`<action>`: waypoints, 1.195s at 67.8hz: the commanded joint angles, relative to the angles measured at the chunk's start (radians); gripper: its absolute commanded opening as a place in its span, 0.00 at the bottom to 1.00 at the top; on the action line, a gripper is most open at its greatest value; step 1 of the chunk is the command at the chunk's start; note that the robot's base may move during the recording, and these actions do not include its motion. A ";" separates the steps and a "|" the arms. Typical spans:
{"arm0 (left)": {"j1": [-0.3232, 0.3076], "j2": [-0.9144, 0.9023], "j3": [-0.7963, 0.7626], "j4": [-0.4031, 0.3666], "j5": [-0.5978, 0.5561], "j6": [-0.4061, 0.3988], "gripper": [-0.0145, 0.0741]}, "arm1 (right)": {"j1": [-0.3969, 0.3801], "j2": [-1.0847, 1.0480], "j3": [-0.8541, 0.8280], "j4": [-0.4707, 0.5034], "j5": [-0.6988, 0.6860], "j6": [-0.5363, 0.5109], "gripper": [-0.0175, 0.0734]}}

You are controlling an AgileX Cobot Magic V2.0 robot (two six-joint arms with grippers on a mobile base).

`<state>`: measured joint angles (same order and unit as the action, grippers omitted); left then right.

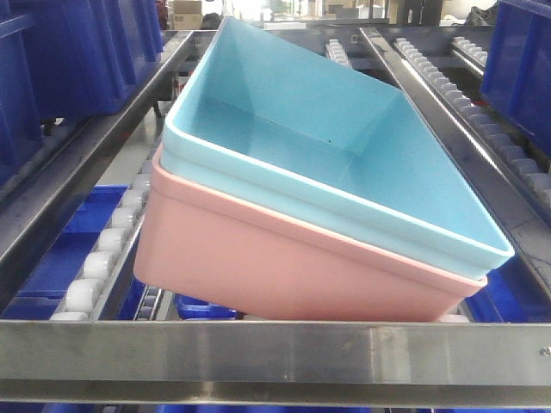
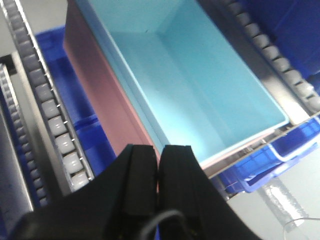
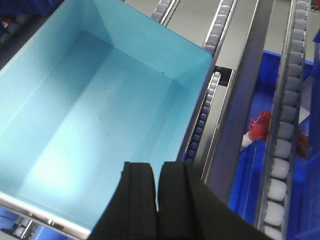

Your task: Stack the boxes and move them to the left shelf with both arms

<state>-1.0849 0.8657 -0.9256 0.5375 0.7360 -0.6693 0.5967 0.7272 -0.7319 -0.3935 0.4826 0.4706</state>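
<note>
The light sky-blue box [image 1: 327, 138] is nested inside the salmon-pink box [image 1: 284, 267]. The stack is tilted, with its right side lower, over the middle of the rack. Neither gripper shows in the front view. In the left wrist view my left gripper [image 2: 159, 150] is shut on the near rim of the stack, where the pink wall [image 2: 100, 90] meets the blue box [image 2: 200, 80]; a thin pink sliver shows between the fingers. My right gripper [image 3: 157, 167] is shut on the blue box's [image 3: 90, 110] near wall, with a pale blue sliver in the gap.
A steel front rail [image 1: 275, 353] crosses just below the stack. Dark blue bins stand at the far left [image 1: 86, 52] and far right [image 1: 525, 60], and more blue bins [image 2: 295, 140] sit under the rack. Roller rails [image 3: 285, 135] run on both sides. A red item [image 3: 260, 125] lies below.
</note>
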 commanded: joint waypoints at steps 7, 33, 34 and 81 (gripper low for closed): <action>-0.020 -0.147 0.114 0.042 -0.112 0.004 0.16 | 0.003 -0.156 0.083 -0.035 -0.078 -0.002 0.25; -0.020 -0.194 0.170 0.048 -0.107 0.004 0.16 | 0.003 -0.211 0.123 -0.051 -0.107 -0.002 0.25; -0.020 -0.194 0.170 0.048 -0.107 0.004 0.16 | 0.003 -0.211 0.123 -0.051 -0.107 -0.002 0.25; 0.048 -0.295 0.265 -0.570 -0.285 0.611 0.16 | 0.003 -0.211 0.123 -0.051 -0.106 -0.002 0.25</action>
<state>-1.0637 0.5986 -0.6802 0.0821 0.6017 -0.1935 0.5967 0.5152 -0.5821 -0.4100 0.4542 0.4706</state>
